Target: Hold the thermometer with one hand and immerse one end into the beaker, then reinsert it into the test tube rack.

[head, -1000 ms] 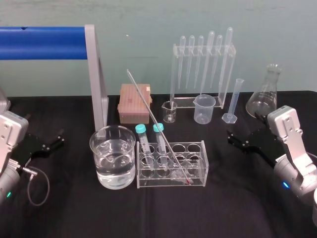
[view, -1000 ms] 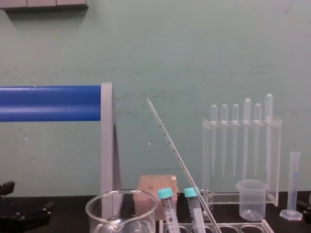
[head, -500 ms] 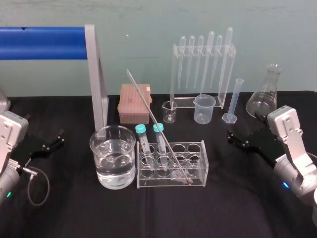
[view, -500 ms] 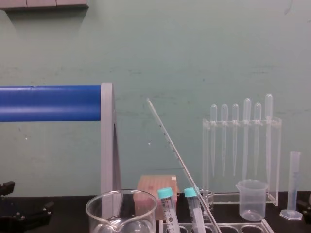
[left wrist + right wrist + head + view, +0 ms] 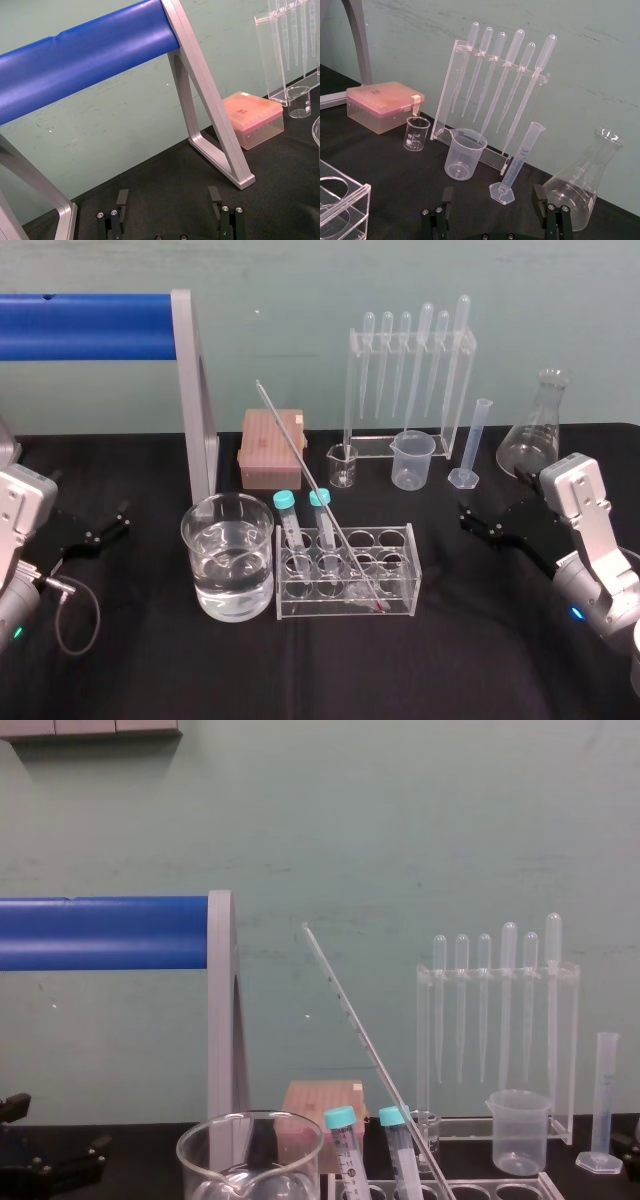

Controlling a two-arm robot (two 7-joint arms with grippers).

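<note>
Right pincer (image 5: 492, 192) hung spread wide and empty, well off to the right of the test tube rack (image 5: 395, 590). Left pincer (image 5: 168, 195) was the same deal, far left of the rack, past the beaker (image 5: 192, 545) sitting just beside it. Thermometer (image 5: 302, 460) leaned in the rack, untouched. Looked like the grab step: one pincer would need to close gently on that thin rod above the teal-capped tubes (image 5: 284, 499).

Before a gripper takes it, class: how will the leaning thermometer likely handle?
The thermometer looks like thin glass: probably stiff, light, brittle if squeezed. Smooth and round, it may slip or roll. Leaning tall from the test tube rack, it could swing when nudged.
</note>
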